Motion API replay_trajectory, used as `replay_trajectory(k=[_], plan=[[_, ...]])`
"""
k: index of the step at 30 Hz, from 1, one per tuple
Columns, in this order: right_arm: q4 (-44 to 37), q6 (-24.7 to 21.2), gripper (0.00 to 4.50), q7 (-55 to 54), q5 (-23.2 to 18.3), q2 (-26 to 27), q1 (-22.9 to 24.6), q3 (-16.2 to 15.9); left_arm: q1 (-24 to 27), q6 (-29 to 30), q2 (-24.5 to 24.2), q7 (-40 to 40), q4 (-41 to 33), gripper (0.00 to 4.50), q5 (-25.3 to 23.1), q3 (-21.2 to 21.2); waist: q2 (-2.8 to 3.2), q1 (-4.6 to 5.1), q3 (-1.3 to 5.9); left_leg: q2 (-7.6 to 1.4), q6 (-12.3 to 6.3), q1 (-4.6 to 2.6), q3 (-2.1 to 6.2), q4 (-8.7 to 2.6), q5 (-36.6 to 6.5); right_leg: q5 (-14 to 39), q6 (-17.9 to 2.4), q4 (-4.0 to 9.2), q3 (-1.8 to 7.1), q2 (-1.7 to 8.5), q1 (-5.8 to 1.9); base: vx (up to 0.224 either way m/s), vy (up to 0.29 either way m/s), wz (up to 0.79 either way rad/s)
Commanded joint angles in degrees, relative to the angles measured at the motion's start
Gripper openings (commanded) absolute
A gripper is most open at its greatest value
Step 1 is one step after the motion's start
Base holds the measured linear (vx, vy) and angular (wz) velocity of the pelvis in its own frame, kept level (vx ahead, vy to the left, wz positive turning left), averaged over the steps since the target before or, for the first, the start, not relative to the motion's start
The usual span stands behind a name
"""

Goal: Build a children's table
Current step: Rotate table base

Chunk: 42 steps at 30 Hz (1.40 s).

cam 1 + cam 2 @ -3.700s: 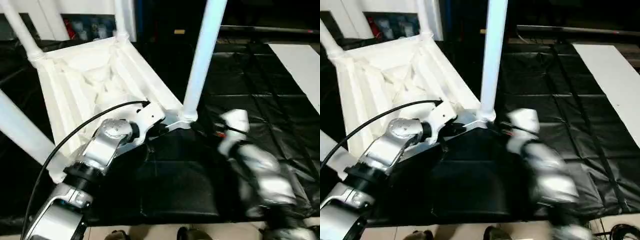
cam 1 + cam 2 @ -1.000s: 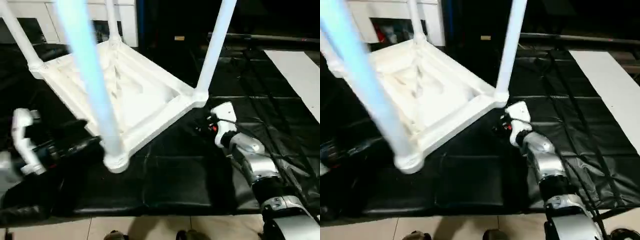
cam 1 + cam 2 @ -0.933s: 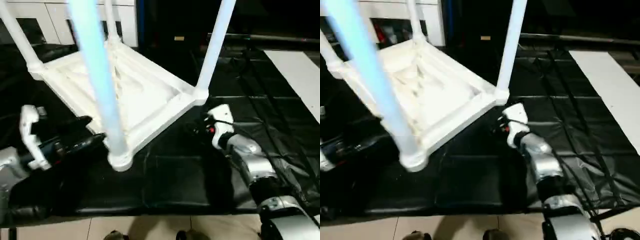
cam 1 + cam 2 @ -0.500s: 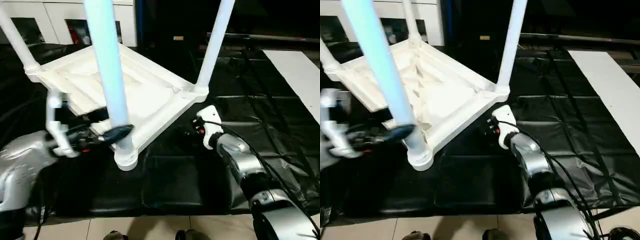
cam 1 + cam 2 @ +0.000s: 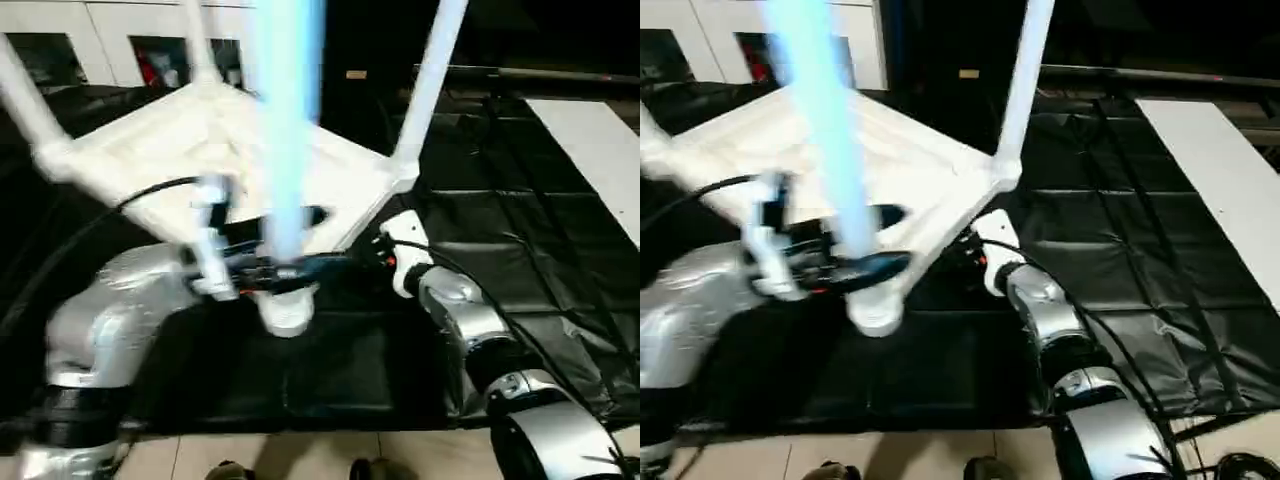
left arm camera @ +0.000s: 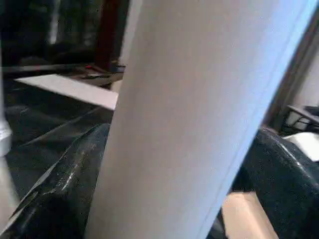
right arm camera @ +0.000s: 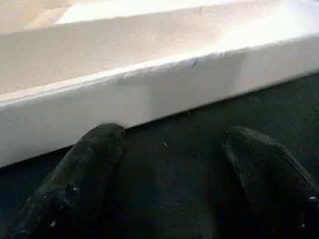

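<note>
The children's table lies upside down on the black mat, its ribbed white tabletop point(image 5: 170, 150) facing up. White legs stand in its corner sockets: a near leg point(image 5: 287, 120), a right leg point(image 5: 428, 90) and a far-left leg point(image 5: 25, 90). My left gripper point(image 5: 298, 268) is open just above the near corner socket. In the left wrist view its fingers point(image 6: 60, 189) stand on either side of that leg point(image 6: 189, 109). My right gripper point(image 5: 372, 256) is open low on the mat, its fingers point(image 7: 84, 169) pointing at the tabletop rim point(image 7: 149, 94) without touching it.
Black mat point(image 5: 520, 250) covers the work area, with a tiled floor strip point(image 5: 300, 462) at its near edge. A flat white board point(image 5: 595, 140) lies at the right. A white cabinet point(image 5: 100, 35) stands behind the table.
My left arm has swung right and its fingers now sit around the near leg. The near corner and leg have shifted right. My right gripper has crept left toward the rim.
</note>
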<state>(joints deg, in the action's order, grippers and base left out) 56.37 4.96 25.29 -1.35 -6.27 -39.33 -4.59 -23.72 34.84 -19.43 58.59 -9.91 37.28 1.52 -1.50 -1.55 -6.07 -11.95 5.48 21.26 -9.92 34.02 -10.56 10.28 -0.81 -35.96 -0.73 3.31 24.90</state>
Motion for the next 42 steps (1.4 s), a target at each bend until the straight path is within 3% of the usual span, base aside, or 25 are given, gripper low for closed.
replay_trajectory(k=[1,10,12,17,23,27,32,35,36,37,40,42], plan=[[0.38,0.77,3.89,1.09,0.74,2.38,-1.35,-1.31,-2.33,-1.14,2.61,0.33,-1.82,4.42,-0.4,4.82,0.27,-0.21,4.26,0.02,-2.73,-0.07,-0.76,-3.4,-6.17,0.37,-14.67,3.01,1.58,2.38,-4.25,0.0,0.0,0.0],[0.82,2.18,3.89,2.86,1.1,4.73,-1.52,-2.06,-6.37,-4.93,8.52,-2.73,3.8,4.42,-5.08,8.68,0.25,0.49,4.22,-0.02,-3.75,0.03,-0.66,-3.37,-6.92,1.01,-15.32,3.36,1.51,2.41,-4.34,0.0,0.0,0.0],[1.27,2.64,3.89,1.71,2.15,4.88,-1.49,-2.39,-7.54,-7.58,8.4,-5.14,7.52,4.42,-9.54,9.02,0.26,0.64,4.17,-0.04,-4.1,0.02,-0.62,-3.38,-7.17,1.57,-15.33,3.48,1.46,2.42,-4.3,0.0,0.0,0.0],[2.06,2.65,3.89,-0.29,2.81,4.31,-1.63,-1.99,-8.57,-9.86,6.54,-7.26,11.64,4.42,-12.5,7.56,0.47,0.74,4.26,-0.08,-3.67,-0.13,-0.49,-3.41,-7.3,2.03,-15.34,3.39,1.48,2.55,-4.31,0.0,0.0,0.0],[2.28,3.27,3.89,-2.06,3.22,2.53,-1.66,-0.8,-7.29,-11.45,2.44,-5.75,12.78,4.42,-14.41,6.41,0.51,0.55,4.11,-0.21,-3.93,-0.29,-0.65,-3.53,-7.4,0.48,-16.38,3.25,1.46,2.42,-4.06,0.0,0.0,0.0],[1.87,3.48,3.89,-3.28,2.79,0.9,-1.78,0.86,-6.15,-13.16,-0.68,-5.27,14.24,4.42,-16.93,6.59,0.54,0.54,3.89,-0.22,-2.47,-0.45,-0.6,-3.72,-9.72,5.25,-14.65,3.69,1.54,2.5,-3.89,0.0,0.0,0.0],[0.43,3.43,3.89,-2.89,2.07,-1.45,-1.52,1.79,-3.71,-10.2,-4.85,-0.29,10.75,4.42,-14.39,7.18,0.43,0.33,4.18,-0.19,-2.04,-0.32,-0.59,-3.69,-8.02,2.73,-14.72,3.15,1.58,2.55,-4.04,0.0,0.0,0.0],[-3.7,3.12,3.89,2.78,1.28,-5.24,0.53,1.78,0.09,-7.29,-12.16,8.33,6.59,4.42,-12.89,10.12,0.47,0.36,4.05,-0.25,-2.81,-0.32,-0.68,-3.73,-7.48,1.67,-14.79,3.11,1.56,2.37,-3.84,0.0,0.0,0.0],[-4.96,2.99,3.89,4.61,1.31,-6.4,1.32,1.42,0.32,-8.11,-13.08,8.74,7.41,4.42,-14.21,10.81,0.28,0.34,4.02,-0.18,-3.15,-0.47,-0.84,-3.65,-7.43,1.48,-14.66,3.27,1.58,2.12,-3.78,0.0,0.0,0.0],[-6.35,2.85,3.89,6.53,1.41,-7.72,2.25,1.01,0.46,-9.59,-13.88,9.15,8.64,4.42,-15.91,11.54,0.54,-0.09,3.85,-0.25,-3.44,-0.63,-0.88,-3.68,-7.8,2.24,-14.37,3.53,1.59,2.12,-3.62,0.0,0.0,0.0],[-9.2,2.3,3.89,10.9,1.34,-10.23,4.09,0.07,0.29,-10.48,-15.0,10.01,11.0,4.42,-17.57,12.23,0.43,-0.49,3.87,-0.27,-2.79,-0.62,-0.95,-3.75,-8.41,4.05,-14.15,3.61,1.69,2.29,-3.65,0.0,0.0,0.0],[-14.21,0.93,3.89,17.98,0.71,-13.56,7.07,-1.85,-0.43,-12.27,-16.01,9.92,14.06,4.15,-19.92,12.8,0.57,-0.61,3.93,-0.23,-2.32,-0.55,-0.75,-3.81,-9.57,5.77,-13.6,3.76,1.65,2.31,-3.85,0.0,0.0,0.0]])
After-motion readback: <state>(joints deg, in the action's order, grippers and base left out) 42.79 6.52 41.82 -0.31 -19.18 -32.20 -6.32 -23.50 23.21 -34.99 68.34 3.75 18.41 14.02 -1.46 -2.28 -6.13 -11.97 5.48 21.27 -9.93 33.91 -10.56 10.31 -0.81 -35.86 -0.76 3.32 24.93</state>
